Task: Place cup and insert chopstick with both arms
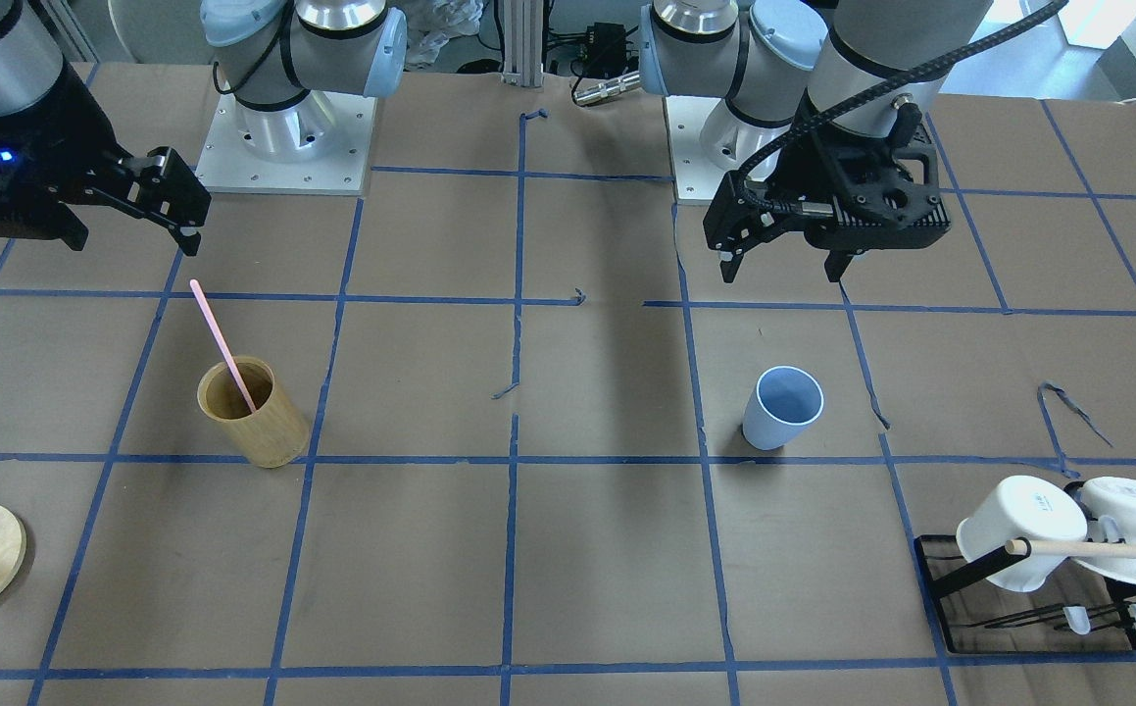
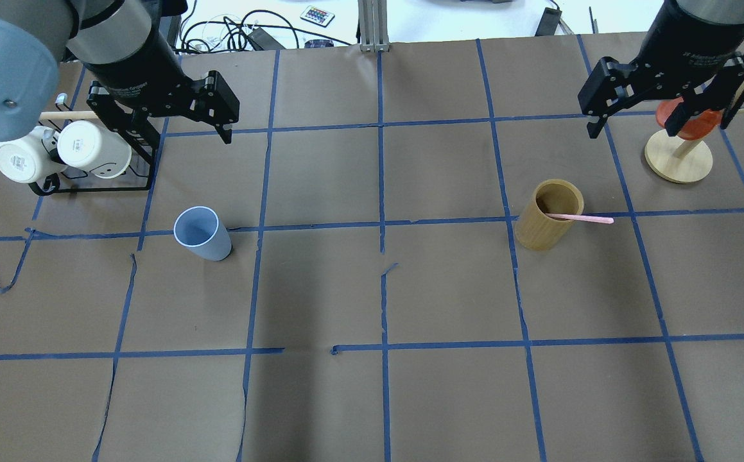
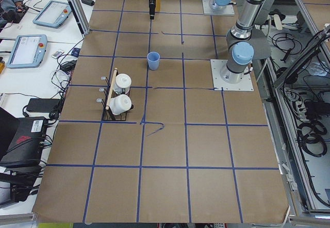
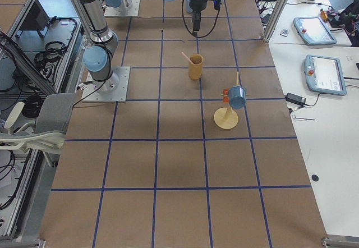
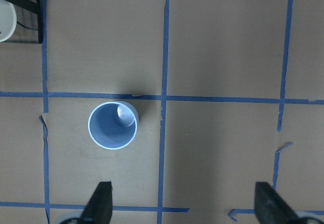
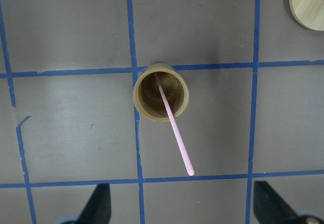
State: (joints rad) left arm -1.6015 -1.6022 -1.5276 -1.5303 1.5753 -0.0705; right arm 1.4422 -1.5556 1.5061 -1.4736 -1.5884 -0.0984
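The light-blue cup [image 1: 781, 410] stands upright and empty on the brown table, also in the overhead view [image 2: 203, 234] and the left wrist view [image 5: 113, 125]. My left gripper [image 1: 783, 273] hovers above and behind it, open and empty [image 5: 185, 206]. The pale-pink chopstick [image 1: 220, 338] leans inside a tan wooden cylinder [image 1: 259, 417], its top sticking out over the rim [image 6: 174, 127]. My right gripper [image 2: 633, 131] hangs open and empty, high above the table beside the cylinder [image 2: 545, 224].
A black rack with two white mugs [image 2: 57, 154] and a wood dowel stands at the table edge near my left arm. A round wooden stand [image 2: 678, 157] with an orange piece sits off to one side of my right gripper. Blue tape lines grid the table.
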